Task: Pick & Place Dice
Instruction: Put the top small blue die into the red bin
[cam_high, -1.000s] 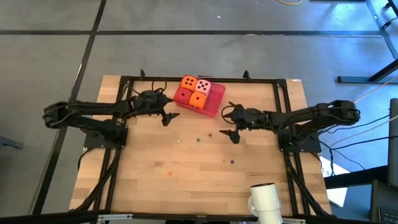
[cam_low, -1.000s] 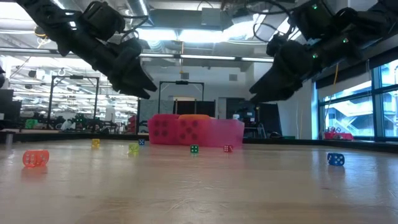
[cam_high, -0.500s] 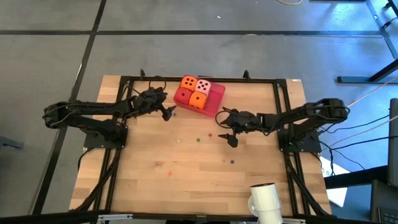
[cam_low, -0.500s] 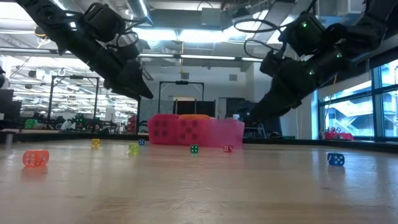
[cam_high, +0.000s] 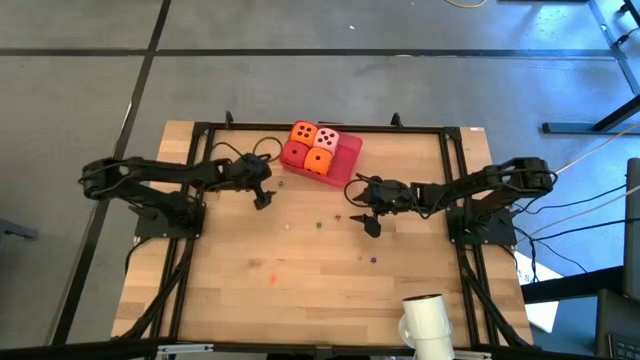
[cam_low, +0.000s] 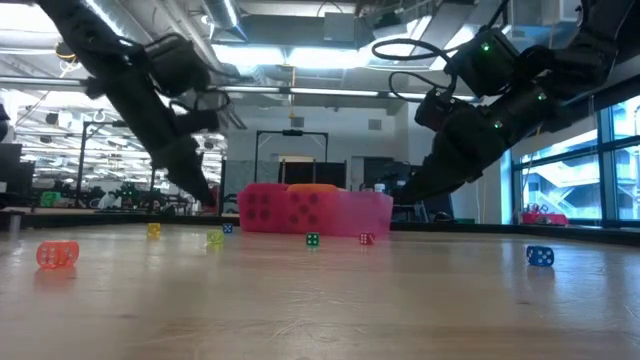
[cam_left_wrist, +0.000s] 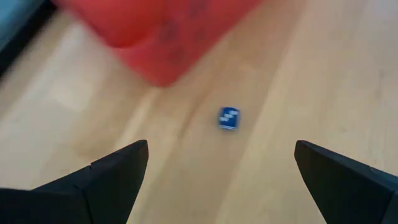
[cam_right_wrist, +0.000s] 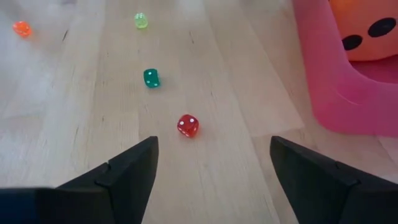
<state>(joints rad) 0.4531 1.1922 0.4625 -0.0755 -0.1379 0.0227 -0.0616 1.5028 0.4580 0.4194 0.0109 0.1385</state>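
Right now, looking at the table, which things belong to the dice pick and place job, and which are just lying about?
Part of the job:
- big dice, two orange, one red, one pale pink
- pink tray they sit in

- small red die
- small green die
- small blue die

Just lying about:
- white mug at the table edge

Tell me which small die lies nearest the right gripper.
The small red die, just ahead of the right gripper; the green die lies farther off.

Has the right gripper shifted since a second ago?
Yes. The right gripper has dropped a little toward the table, now sitting just below the tray's near corner.
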